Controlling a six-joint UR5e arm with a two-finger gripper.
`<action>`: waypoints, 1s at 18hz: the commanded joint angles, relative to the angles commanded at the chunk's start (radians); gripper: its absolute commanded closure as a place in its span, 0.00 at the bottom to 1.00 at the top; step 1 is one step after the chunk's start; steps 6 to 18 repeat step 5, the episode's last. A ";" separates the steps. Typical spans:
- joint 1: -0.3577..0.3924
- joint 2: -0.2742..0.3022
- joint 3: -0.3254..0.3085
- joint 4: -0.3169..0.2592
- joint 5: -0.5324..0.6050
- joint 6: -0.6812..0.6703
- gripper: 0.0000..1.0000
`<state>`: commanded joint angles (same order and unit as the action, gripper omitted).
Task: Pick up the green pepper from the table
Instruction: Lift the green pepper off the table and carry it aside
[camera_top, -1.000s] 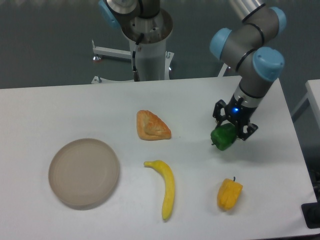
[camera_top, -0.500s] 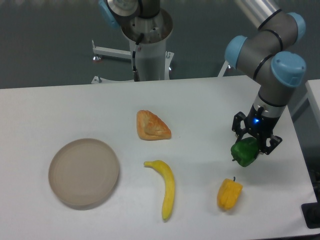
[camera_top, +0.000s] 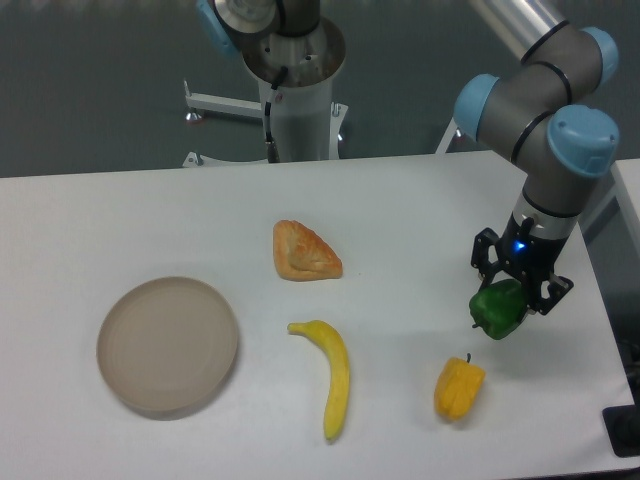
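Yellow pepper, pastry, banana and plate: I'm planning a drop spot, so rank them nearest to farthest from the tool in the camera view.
1. Yellow pepper, just below the tool.
2. Banana, front centre.
3. Pastry, centre, slightly farther.
4. Plate, far left.

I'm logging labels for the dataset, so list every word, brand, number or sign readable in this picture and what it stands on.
None: no readable text shows anywhere.
The arm, the gripper holding the green pepper, the banana, the yellow pepper, the pastry, the plate and the table carry no print. The gripper shows only a small blue light.
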<state>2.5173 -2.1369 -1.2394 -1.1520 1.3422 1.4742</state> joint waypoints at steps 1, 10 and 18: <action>0.000 0.000 0.002 0.000 0.000 0.000 0.64; 0.000 0.000 0.003 0.000 0.000 0.000 0.64; 0.000 0.000 0.003 0.000 0.000 0.000 0.64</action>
